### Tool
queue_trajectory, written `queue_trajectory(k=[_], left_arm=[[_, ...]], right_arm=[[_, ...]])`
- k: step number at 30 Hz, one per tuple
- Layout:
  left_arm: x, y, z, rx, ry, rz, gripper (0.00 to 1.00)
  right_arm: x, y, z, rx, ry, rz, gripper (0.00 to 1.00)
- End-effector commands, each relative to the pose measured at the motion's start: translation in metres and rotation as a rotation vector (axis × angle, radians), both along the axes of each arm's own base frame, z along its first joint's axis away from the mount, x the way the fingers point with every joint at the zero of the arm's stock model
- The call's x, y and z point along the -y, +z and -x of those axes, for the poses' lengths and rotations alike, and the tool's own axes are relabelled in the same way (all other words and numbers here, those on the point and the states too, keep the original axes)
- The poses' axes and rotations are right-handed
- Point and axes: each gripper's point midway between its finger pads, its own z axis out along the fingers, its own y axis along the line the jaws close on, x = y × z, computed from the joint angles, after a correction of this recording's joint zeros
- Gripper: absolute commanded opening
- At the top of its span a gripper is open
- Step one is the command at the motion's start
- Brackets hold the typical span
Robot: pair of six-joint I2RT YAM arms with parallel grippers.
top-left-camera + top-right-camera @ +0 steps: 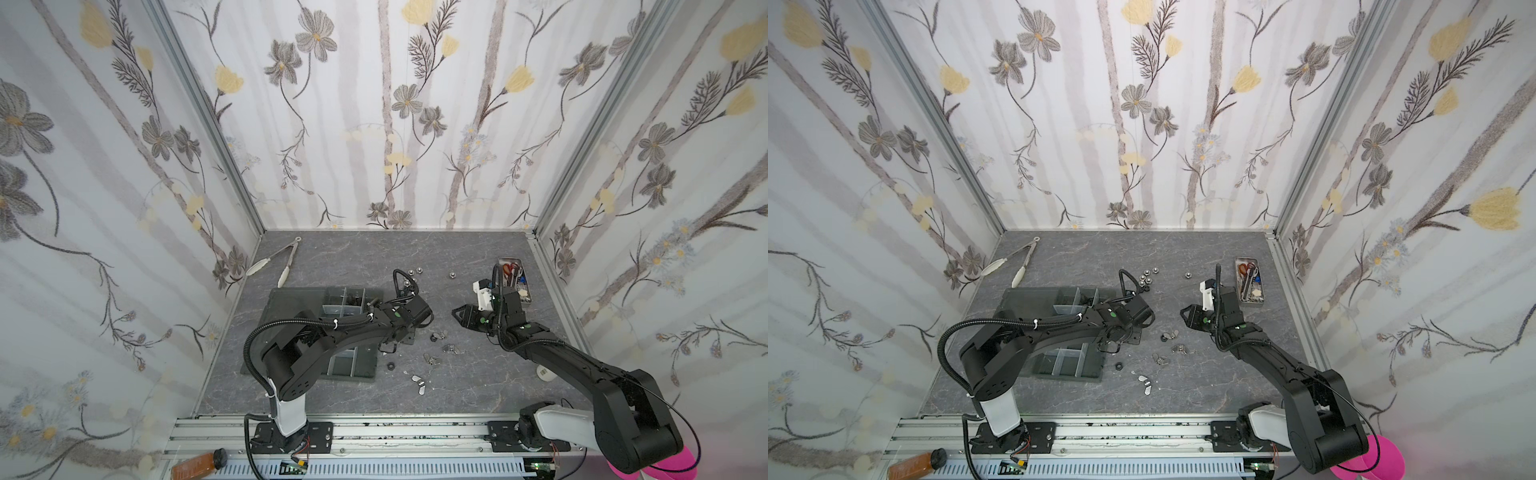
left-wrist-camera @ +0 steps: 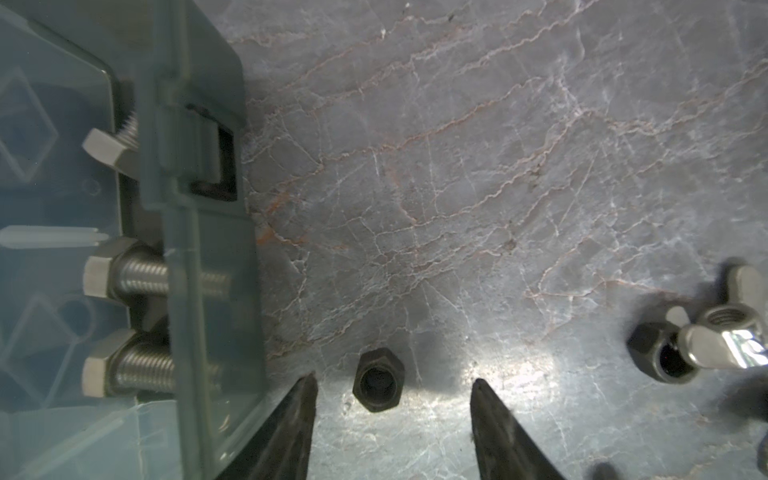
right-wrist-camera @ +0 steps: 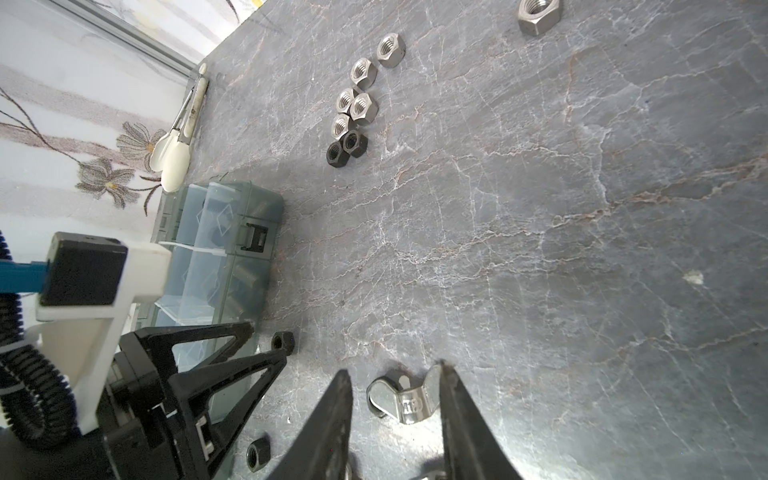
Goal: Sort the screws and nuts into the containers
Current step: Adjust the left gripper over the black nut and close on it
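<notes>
My left gripper (image 2: 392, 384) stands open low over the table beside the containers' outer wall (image 2: 208, 270). A black hex nut (image 2: 378, 386) lies loose on the table between its fingertips. Silver screws (image 2: 124, 278) lie in the cells behind that wall. My right gripper (image 3: 397, 374) hovers right of centre, its jaws apart. A silver wing nut (image 3: 401, 399) shows between them with one ear at a fingertip and a gap to the other. More nuts lie loose: silver hex nuts (image 3: 357, 99), black ones (image 3: 347, 149), and wing nuts (image 1: 451, 348).
Metal tongs (image 1: 276, 259) lie at the back left. A narrow metal tray of scissors (image 1: 515, 274) stands at the back right, close to my right arm. The grey organiser tray (image 1: 291, 299) sits under my left arm. Walls close in three sides.
</notes>
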Motion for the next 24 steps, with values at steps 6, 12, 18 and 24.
queue_trajectory(k=[6,12,18,24], left_arm=[[0.003,-0.016,-0.001,-0.027,-0.006,-0.001,0.49],[-0.001,-0.022,0.0,-0.034,-0.001,-0.016,0.42],[-0.002,-0.026,0.003,-0.043,-0.001,-0.012,0.31],[0.001,-0.021,0.002,-0.038,-0.007,0.001,0.2]], right_arm=[[-0.002,0.005,0.001,0.021,0.011,-0.011,0.37],[-0.001,0.006,0.001,0.024,0.009,-0.011,0.37],[-0.002,0.005,0.001,0.022,0.011,-0.012,0.37],[-0.001,0.006,0.001,0.023,0.009,-0.011,0.37]])
